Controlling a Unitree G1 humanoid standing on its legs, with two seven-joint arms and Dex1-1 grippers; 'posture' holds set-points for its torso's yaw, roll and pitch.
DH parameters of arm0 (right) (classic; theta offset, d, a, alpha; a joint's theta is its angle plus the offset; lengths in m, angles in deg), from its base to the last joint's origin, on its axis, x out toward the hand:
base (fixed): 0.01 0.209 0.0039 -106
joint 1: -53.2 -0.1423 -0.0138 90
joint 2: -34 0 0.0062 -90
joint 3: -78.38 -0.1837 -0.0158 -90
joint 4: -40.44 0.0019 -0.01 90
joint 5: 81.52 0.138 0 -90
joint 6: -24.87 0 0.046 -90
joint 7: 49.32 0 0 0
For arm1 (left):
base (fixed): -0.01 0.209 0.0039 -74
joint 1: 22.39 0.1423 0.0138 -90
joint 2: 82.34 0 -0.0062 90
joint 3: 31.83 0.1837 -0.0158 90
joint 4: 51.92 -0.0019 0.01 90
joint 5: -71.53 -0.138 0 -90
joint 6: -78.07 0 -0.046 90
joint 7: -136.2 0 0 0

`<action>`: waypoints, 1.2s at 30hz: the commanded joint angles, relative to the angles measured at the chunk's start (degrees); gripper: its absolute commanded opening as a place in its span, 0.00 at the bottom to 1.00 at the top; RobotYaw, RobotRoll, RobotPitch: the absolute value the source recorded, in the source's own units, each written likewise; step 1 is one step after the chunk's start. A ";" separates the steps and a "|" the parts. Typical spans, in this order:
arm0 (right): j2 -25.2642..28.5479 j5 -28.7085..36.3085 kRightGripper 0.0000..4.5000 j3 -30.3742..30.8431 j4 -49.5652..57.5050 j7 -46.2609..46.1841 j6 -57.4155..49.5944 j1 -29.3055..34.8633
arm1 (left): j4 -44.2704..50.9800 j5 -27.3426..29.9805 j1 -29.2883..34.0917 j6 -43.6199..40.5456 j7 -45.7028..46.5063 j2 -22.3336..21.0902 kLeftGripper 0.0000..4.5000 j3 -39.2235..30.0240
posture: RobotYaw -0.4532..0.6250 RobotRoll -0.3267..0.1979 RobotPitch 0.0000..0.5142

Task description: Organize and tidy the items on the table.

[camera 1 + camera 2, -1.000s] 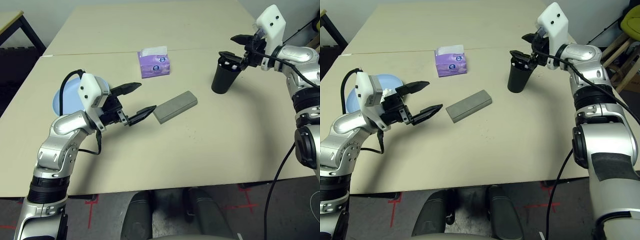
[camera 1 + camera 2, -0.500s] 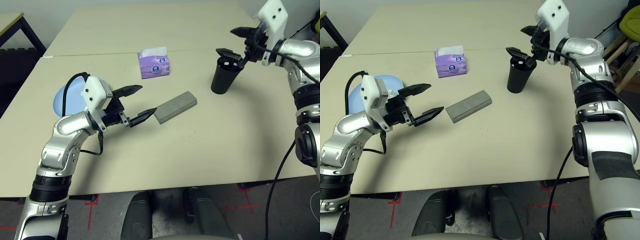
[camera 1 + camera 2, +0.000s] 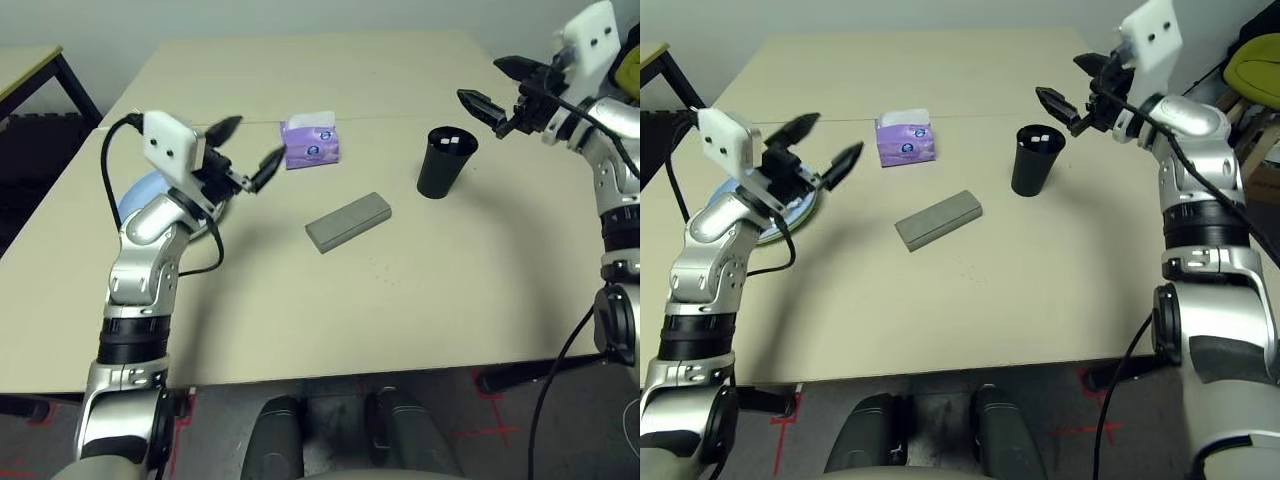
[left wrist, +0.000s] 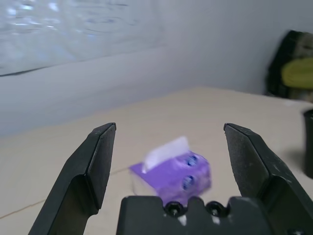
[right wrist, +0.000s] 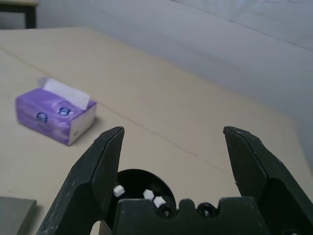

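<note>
1. Table — a pale beige tabletop carrying every item of the tidying task; a purple tissue box stands toward the far side, left of centre.
2. Grey glasses case — lies flat near the middle of the table with its lid shut. Its long axis runs diagonally, the near end pointing toward the robot's left and the far end toward the black cup.
3. Black cup — upright, to the right of the case and clear of it; the white ends of marker pens show inside its mouth.
4. Light blue plate — at the left edge of the working area, largely covered by the left forearm; a pale green rim shows beneath it in the right eye view.
5. Left gripper — fingers spread wide and holding nothing, raised above the table between the plate and the tissue box, aimed at the box.
6. Right gripper — likewise spread and empty, held in the air just right of and above the cup's rim, fingertips pointing toward the robot's left.
7. Governing relation — the case lies nearer the robot than the left gripper and to its right, with bare table between; from the right gripper it lies beyond the cup. Judged from this layout, the left arm has the clearer approach, and a grasp would best close across the case's short width, so the fingers would need turning square to the diagonal.
</note>
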 commanded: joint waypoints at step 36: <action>-5.60 -0.27 0.99 -6.79 -20.61 -22.35 19.78 13.59 | -1.17 -10.44 26.59 15.24 18.35 1.64 1.00 -9.30 | 0.49 0.62 0.11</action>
